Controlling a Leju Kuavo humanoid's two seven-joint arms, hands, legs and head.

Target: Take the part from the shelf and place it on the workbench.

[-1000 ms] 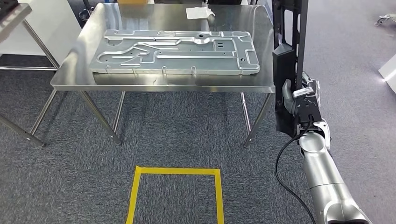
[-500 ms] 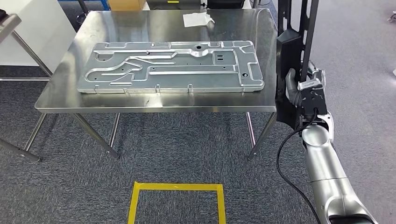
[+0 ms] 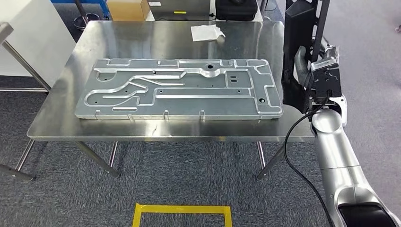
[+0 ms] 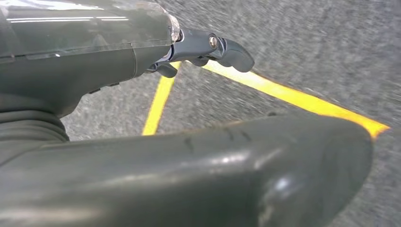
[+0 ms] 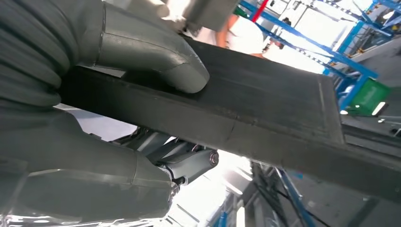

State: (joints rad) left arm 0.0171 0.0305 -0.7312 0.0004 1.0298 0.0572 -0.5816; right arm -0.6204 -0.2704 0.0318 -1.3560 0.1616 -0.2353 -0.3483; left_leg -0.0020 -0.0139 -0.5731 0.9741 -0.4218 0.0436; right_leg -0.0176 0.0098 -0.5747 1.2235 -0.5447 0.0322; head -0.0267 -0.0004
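At right of the head view, the right hand (image 3: 302, 71) is gripping a flat matte-black part (image 3: 297, 42) upright beside the shiny steel workbench (image 3: 56, 118); the left hand (image 4: 208, 47) is hanging with fingers apart, holding nothing.

Industrial workshop or factory test floor — stainless steel tabletop (image 3: 56, 124) on tube legs carrying a large machined aluminium plate (image 3: 179, 90), grey carpet tiles (image 3: 189, 175) with a yellow tape square (image 3: 182, 208) marked on them. Blue racking (image 5: 302, 33) and a green bin (image 5: 373, 97) in the background — warehouse-style shelving.
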